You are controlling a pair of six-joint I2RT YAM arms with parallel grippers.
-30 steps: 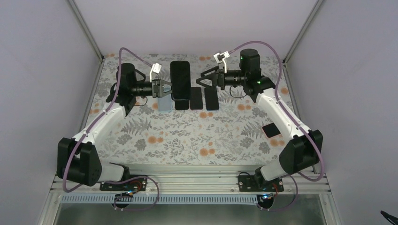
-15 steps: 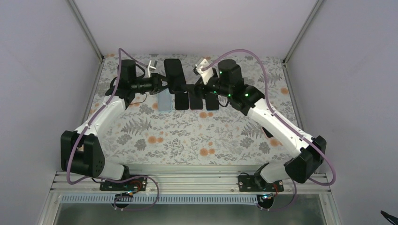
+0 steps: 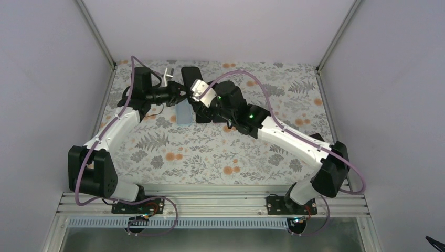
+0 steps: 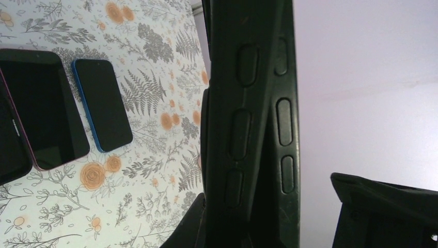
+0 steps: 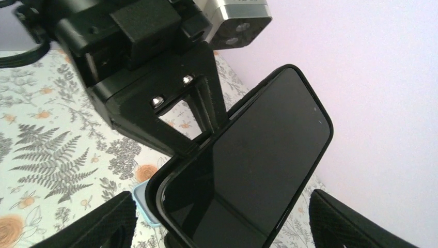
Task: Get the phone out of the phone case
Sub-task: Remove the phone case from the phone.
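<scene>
A: Where do we find the phone case right now?

B: We see it up off the table, tilted, just above and behind the pale blue case. The phone sits inside it, its dark screen facing our right wrist camera.

A: And what has hold of it?

B: Our left gripper does. Its fingers are clamped on one long edge, and the buttoned side fills our left wrist view.

A: How about the right gripper?

B: We have it just right of the pale blue case, spread wide and gripping nothing. Its fingers stand either side of the screen, apart from it.

A: Anything else down there?

B: A red-edged phone and a blue-edged phone lie flat, screens up, in a row beside the pale blue case
</scene>
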